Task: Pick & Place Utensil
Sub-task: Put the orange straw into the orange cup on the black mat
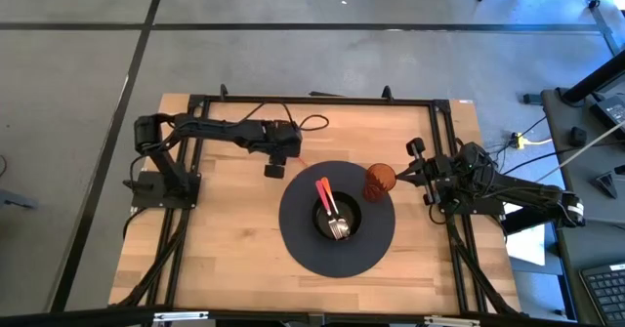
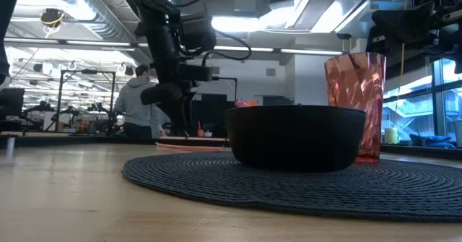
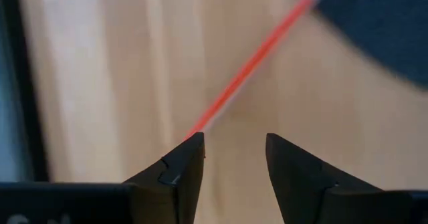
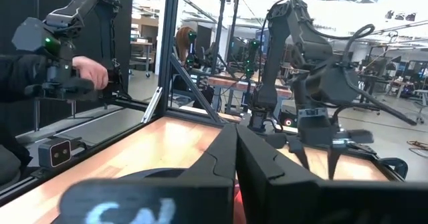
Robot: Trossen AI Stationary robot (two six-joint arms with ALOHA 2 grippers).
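Overhead, we see our left gripper [image 1: 274, 170] hanging at ten o'clock off the mat [image 1: 298, 244], above a thin red utensil [image 1: 298, 167] on the wood; other utensils [image 1: 330, 213] already sit in the bowl [image 1: 320, 223]. Our left wrist view shows fingers [image 3: 177, 164] apart, one tip at that red utensil's [image 3: 247, 67] near end, presumably for a grasp, while our right gripper [image 4: 235, 164] waits at three o'clock, fingers together.

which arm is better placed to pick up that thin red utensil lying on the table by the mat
Left. The left gripper hangs open right above the red utensil, which shows just past its fingertips. The right gripper sits shut beyond the red cup.
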